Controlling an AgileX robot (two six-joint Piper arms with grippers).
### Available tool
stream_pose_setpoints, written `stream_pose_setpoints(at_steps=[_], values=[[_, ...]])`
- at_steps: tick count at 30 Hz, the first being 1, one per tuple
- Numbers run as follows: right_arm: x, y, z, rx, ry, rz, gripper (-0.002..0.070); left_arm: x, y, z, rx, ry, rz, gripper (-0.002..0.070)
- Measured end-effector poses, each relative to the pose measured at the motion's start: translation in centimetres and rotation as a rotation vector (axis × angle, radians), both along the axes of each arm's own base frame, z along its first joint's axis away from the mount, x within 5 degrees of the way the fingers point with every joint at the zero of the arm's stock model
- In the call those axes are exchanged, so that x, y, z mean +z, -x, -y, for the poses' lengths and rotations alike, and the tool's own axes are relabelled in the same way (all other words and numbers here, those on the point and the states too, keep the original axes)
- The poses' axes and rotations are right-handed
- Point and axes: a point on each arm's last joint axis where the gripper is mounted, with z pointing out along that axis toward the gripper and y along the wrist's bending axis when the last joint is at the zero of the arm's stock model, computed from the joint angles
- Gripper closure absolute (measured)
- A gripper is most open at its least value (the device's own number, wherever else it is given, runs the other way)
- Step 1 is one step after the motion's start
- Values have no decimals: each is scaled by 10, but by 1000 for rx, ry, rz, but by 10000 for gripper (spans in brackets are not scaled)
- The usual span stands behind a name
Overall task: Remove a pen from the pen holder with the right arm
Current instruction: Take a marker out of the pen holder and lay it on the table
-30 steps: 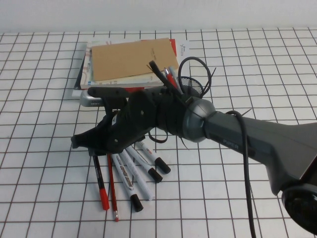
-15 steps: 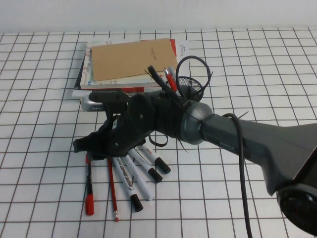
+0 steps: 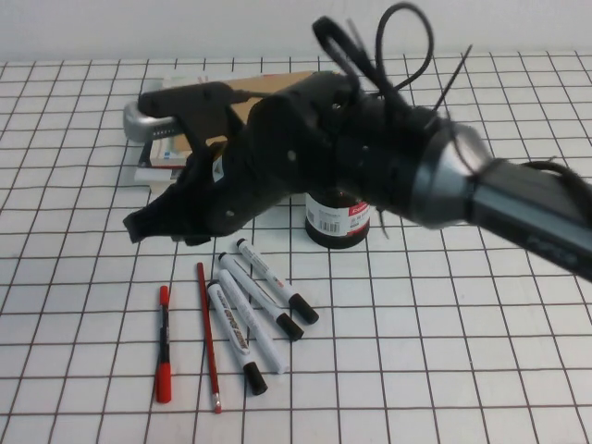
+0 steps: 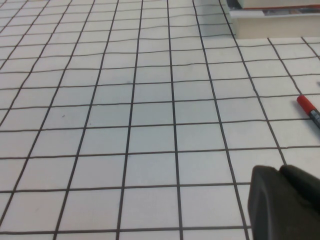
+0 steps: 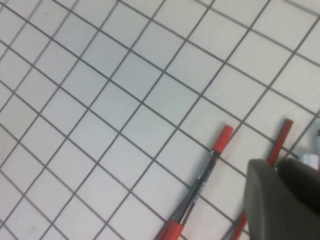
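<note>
A red-and-black pen (image 3: 163, 342) lies flat on the gridded table, apart from any gripper; it also shows in the right wrist view (image 5: 200, 185). My right gripper (image 3: 141, 226) hangs above and behind the pen, jaws shut with nothing between them (image 5: 276, 170). The dark pen holder (image 3: 326, 218) stands behind the arm; only its lower part with a white label shows, and the pens in it are hidden. My left gripper (image 4: 282, 172) hovers low over bare table, fingers together, out of the high view.
A red pencil (image 3: 209, 338) and four white markers (image 3: 252, 324) lie right of the pen. A stack of books (image 3: 153, 159) sits at the back left, partly behind the arm. The right arm (image 3: 370, 157) covers the table's middle.
One second ago the right gripper held the red-and-black pen near the table. It let go, the pen came to rest flat, and the gripper rose and closed.
</note>
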Motion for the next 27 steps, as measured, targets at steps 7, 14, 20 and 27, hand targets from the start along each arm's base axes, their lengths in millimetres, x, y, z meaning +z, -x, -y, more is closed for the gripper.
stream_pose_setpoints(at_steps=[7,14,20,27], values=[[44,42,56,8,-3,128,686,0,0,0,0,0,0,679],[54,89,121,17,66,183,690,0,0,0,0,0,0,680],[59,133,177,16,63,213,690,0,0,0,0,0,0,679],[50,174,228,14,93,178,692,0,0,0,0,0,0,679]])
